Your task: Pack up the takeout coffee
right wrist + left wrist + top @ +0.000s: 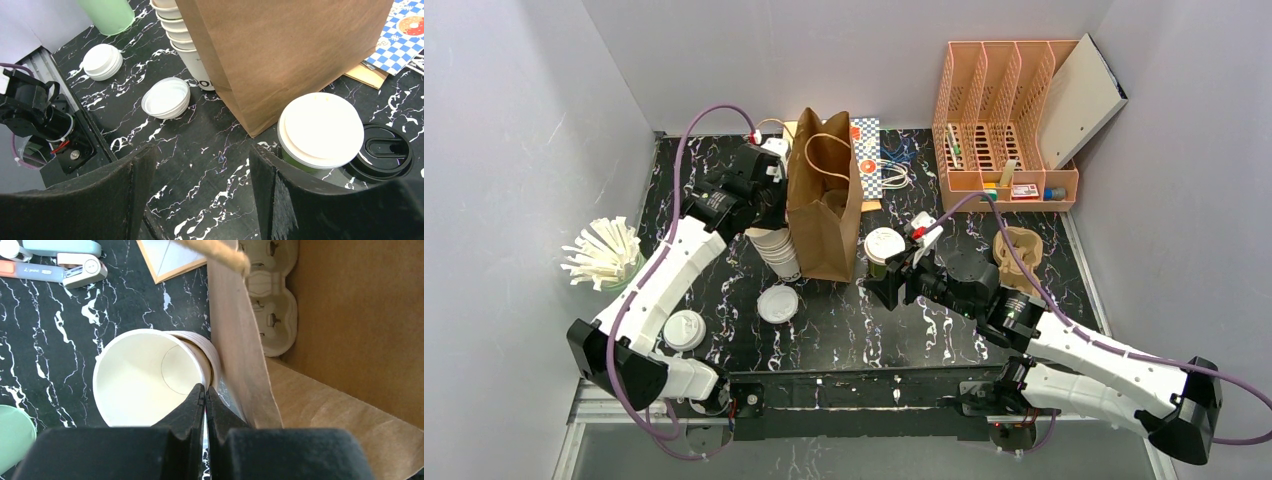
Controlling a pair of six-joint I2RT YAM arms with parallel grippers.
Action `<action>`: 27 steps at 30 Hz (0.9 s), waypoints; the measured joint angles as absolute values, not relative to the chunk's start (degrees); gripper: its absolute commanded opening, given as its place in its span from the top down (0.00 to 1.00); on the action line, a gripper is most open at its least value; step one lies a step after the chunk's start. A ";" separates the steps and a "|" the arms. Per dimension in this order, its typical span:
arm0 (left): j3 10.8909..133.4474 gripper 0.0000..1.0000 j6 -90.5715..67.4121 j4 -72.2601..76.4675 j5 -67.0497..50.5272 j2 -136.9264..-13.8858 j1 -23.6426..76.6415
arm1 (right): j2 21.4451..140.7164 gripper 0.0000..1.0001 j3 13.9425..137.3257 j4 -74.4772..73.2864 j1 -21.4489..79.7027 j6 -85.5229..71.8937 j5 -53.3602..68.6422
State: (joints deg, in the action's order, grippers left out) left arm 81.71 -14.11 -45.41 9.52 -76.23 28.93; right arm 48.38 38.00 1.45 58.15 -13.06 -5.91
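The green-sided takeout coffee (883, 245) with a white sip lid stands just right of the brown paper bag (824, 200). In the right wrist view this cup (320, 130) sits just outside my right finger, not between the jaws. My right gripper (886, 285) (200, 150) is open and empty, well above the table in front of the cup. A small pile of white lids lies front left. My left gripper (767, 205) (205, 388) is shut, its tips at the rim of the lidless cup stack (145, 377), against the bag wall (240, 355).
A pulp cup carrier (267, 295) lies inside the bag; another (1016, 255) sits on the table at right. A loose black lid (382, 150) lies behind the green cup, and a white lid (777, 303) lies in front of the stack. A straw holder (604, 255) stands left and an orange organizer (1004, 110) back right.
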 measured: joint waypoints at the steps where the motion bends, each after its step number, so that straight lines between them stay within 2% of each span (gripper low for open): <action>1: 81.71 1.00 -14.15 -45.45 9.58 -76.38 29.21 | 48.18 0.24 38.00 1.45 58.15 -13.06 -5.98; 6: 86.67 1.00 -14.04 -47.79 9.87 -77.60 30.89 | 47.59 0.24 37.98 1.45 58.15 -13.04 -6.24; 16: 110.08 0.99 -11.03 -55.27 13.52 -78.37 31.64 | 47.51 0.18 37.98 1.43 58.15 -12.38 -7.35; 18: 112.60 0.90 -10.68 -56.73 12.97 -78.19 31.64 | 47.20 0.13 37.98 1.41 58.15 -12.05 -7.57; 22: 112.46 0.66 -9.47 -58.74 9.28 -76.23 31.64 | 46.76 0.13 38.04 1.39 58.15 -11.62 -7.75; 27: 98.17 0.47 -5.91 -57.12 5.82 -70.30 31.64 | 46.87 0.12 38.04 1.34 58.15 -11.73 -7.68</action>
